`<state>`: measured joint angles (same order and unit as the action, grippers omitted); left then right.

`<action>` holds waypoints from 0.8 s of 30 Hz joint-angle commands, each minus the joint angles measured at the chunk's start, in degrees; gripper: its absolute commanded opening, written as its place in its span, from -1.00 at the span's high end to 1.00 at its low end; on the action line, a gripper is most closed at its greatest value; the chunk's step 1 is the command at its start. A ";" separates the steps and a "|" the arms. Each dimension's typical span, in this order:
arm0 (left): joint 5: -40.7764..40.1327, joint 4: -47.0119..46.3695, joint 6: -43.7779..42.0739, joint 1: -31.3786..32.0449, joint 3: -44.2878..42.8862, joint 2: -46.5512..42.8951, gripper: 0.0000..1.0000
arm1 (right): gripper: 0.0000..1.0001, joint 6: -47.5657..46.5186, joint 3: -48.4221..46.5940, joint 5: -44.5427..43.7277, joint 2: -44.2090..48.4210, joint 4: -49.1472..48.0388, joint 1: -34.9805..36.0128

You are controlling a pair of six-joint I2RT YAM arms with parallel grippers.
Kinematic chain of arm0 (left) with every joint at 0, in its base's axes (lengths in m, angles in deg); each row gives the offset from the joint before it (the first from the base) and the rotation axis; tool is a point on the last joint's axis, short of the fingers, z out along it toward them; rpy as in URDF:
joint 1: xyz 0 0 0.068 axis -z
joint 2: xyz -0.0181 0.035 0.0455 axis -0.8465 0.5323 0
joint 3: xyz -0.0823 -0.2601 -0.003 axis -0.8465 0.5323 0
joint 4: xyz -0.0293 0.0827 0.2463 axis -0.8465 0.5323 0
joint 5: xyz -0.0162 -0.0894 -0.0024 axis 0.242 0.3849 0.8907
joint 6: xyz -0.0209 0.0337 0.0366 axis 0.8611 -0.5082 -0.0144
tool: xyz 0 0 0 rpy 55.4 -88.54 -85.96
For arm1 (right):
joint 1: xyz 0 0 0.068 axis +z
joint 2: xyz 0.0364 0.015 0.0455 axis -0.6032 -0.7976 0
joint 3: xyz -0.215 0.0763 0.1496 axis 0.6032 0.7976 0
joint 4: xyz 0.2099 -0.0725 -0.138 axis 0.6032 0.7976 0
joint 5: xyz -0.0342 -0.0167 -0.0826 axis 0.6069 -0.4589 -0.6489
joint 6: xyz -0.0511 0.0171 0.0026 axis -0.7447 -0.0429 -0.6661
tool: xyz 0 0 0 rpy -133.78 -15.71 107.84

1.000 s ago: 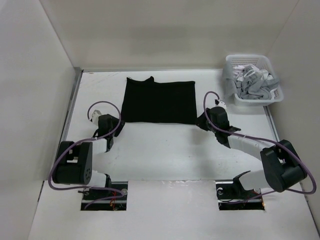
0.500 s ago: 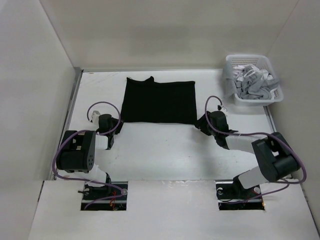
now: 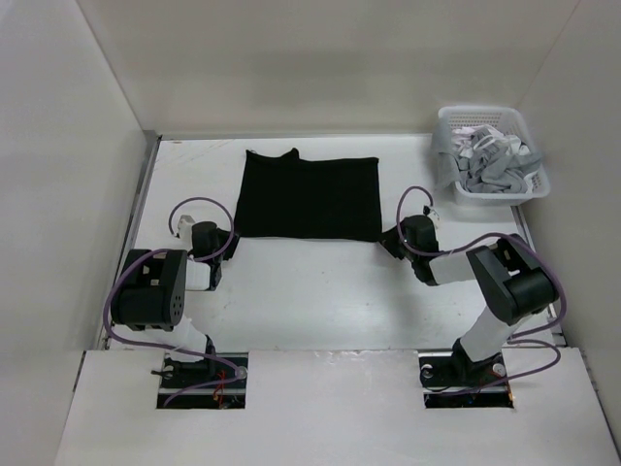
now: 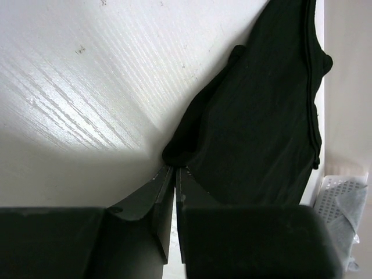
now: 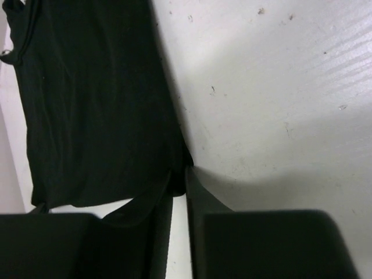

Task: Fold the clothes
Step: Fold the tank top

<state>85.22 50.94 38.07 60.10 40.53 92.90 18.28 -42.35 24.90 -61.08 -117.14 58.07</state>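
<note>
Black T-shirt point(image 3: 309, 197) lies flat on the white table point(image 3: 320, 291), folded into a rough rectangle in the far-centre area, long edges running left–right. The neck notch shows on its far edge toward the left; the tag cannot be made out. Left gripper point(image 4: 172, 168) sits low at the shirt's near-left corner. In the left wrist view the two dark fingers point(image 4: 152, 200) are pressed almost together, only a thin pale sliver showing between them, and the tips are pinched on the corner, where the fabric bunches into a small rounded lump. From that lump the shirt's edge runs away diagonally across the table surface. Right gripper point(image 5: 177, 181) sits low at the near-right corner. In the right wrist view its fingers are drawn close with a narrow gap, the corner of the cloth is caught between the tips, and a lip of fabric curls over the inner side of one finger. Both grips are on the very corners only; the rest of the shirt rests flat, with no visible lift in the overhead view. The two forearms lie close to the table, angled inward toward the shirt's near edge. A white plastic basket point(image 3: 500, 191) stands at the far right of the table, well apart from the shirt, holding a heap of grey-white striped garments point(image 3: 490, 160). White walls point(image 3: 68, 175) enclose the workspace.
</note>
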 commanded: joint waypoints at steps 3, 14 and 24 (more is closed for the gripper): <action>-0.99 -3.24 0.23 -0.46 0.26 -0.05 0.96 | 0.89 0.47 -0.89 -0.91 -1.33 -0.94 -0.19; -0.99 14.11 -1.78 0.15 2.47 -36.55 1.00 | 1.00 -9.97 1.83 -8.63 30.52 15.29 4.99; -1.78 48.77 -9.96 4.71 -18.43 -70.79 1.00 | 1.00 -18.77 -16.15 -27.69 67.31 53.18 25.79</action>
<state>84.33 88.45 31.47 63.27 27.70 24.20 3.79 -51.71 7.15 4.07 -76.99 78.73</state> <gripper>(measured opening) 0.014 0.008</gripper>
